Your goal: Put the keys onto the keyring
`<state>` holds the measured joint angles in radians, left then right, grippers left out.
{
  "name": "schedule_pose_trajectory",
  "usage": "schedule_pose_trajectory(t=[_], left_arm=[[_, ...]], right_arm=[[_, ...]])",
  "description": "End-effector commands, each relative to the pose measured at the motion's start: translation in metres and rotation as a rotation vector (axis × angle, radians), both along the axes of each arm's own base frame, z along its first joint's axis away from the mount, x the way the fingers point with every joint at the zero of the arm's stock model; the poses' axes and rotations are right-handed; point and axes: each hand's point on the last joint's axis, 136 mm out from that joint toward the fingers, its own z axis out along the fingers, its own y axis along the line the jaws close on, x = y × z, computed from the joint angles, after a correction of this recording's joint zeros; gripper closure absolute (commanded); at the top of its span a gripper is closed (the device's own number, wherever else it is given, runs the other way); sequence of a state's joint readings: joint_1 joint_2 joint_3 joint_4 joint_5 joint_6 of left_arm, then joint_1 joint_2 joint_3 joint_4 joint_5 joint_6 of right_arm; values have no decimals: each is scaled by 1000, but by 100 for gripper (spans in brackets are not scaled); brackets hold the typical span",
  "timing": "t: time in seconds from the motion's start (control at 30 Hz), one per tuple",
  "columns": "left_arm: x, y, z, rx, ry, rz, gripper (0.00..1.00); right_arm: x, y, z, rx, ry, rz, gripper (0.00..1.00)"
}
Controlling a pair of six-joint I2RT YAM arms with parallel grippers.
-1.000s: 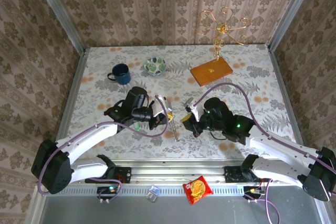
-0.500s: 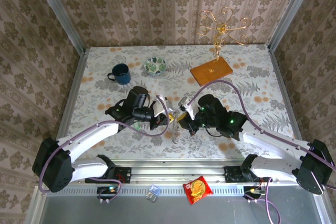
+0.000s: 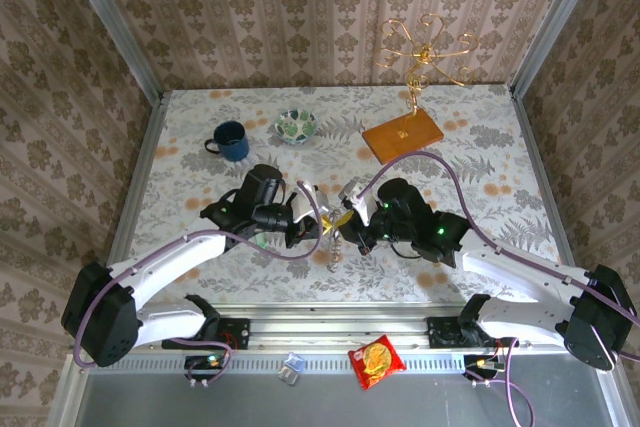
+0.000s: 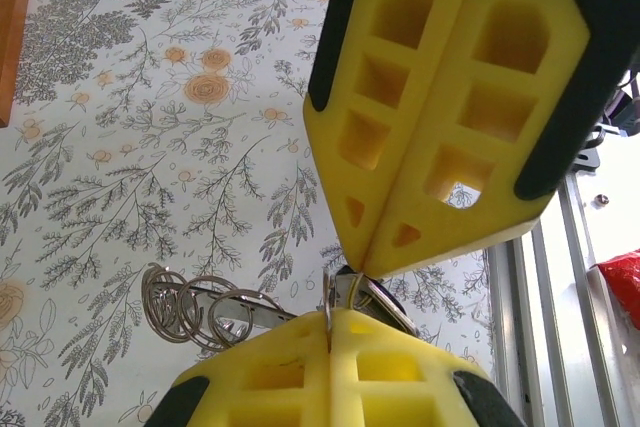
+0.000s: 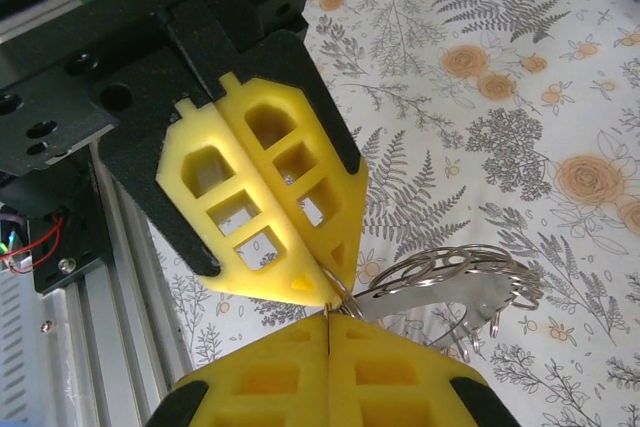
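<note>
Two entries I log, tips touching: left gripper [image 4: 330,319], fingers pressed together, pinching the keyring [image 4: 195,312]; right gripper [image 5: 328,319], likewise clamped on its loops, above the floral table [image 3: 500,152].

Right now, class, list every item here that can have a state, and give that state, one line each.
left pincer: shut on the keyring
right pincer: shut on the keyring
keyring: pinched between the tips of both pincers
blue mug: upright on the table
bowl: upright on the table
snack packet: lying flat, in front of the arm bases
</note>
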<state>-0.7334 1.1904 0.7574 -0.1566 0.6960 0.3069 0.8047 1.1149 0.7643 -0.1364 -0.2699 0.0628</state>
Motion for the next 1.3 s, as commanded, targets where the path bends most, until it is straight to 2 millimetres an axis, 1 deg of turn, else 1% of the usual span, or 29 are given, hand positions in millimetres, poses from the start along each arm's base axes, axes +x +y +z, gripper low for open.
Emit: schedule_pose_trajectory(t=[0.0, 0.27, 0.43, 0.7, 0.83, 0.97, 1.27], left_arm=[[-7, -4, 12, -37, 3, -40, 100], [-9, -4, 11, -37, 9, -48, 100], [-8, -4, 12, -38, 3, -45, 100], [4, 2, 5, -22, -110, 21, 100], [8, 4, 3, -12, -154, 40, 100], [9, 3, 5, -24, -175, 46, 100], [9, 2, 6, -38, -171, 52, 100]], right_arm=[[11, 3, 18, 36, -47, -27, 100], [15, 4, 17, 37, -43, -43, 100], [22, -1, 13, 14, -35, -97, 100], [24, -8, 3, 4, 27, -155, 100], [22, -7, -4, -4, 51, -148, 100], [21, -3, -7, -9, 69, -130, 100], [22, 1, -3, 12, 68, -118, 100]])
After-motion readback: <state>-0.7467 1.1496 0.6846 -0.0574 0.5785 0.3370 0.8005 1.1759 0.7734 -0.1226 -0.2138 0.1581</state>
